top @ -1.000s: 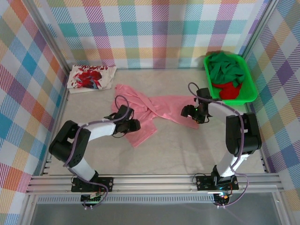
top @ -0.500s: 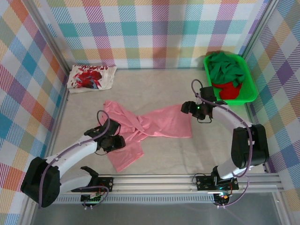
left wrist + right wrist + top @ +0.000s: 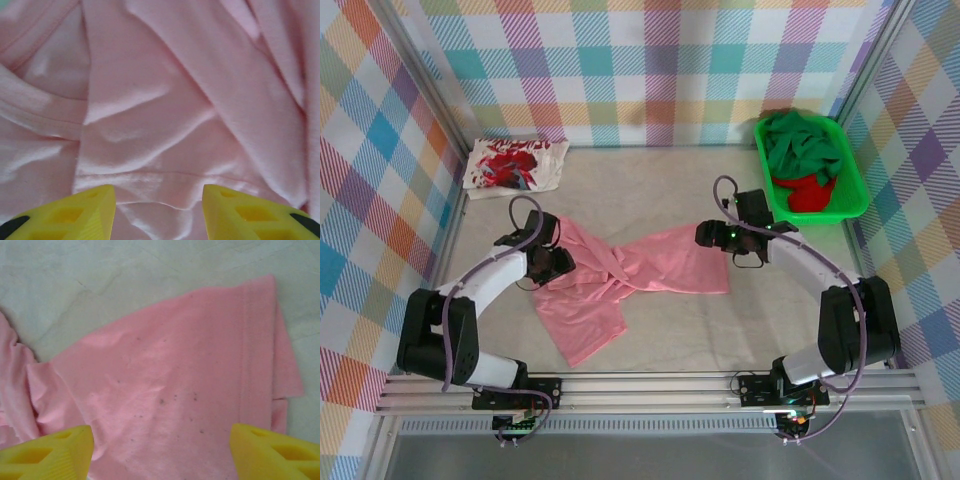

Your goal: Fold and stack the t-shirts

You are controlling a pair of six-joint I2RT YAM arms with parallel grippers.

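Salmon-pink t-shirt lies rumpled on the worktop, long axis 9 to 3 o'clock. Left gripper and right gripper hover released above it.

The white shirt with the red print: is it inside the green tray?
No, the white shirt lies on the table in the far left corner; the green tray, far right, holds dark green cloth and red cloth.

Pastel plaid walls enclose a pale beige, evenly lit tabletop edged by aluminium rails.
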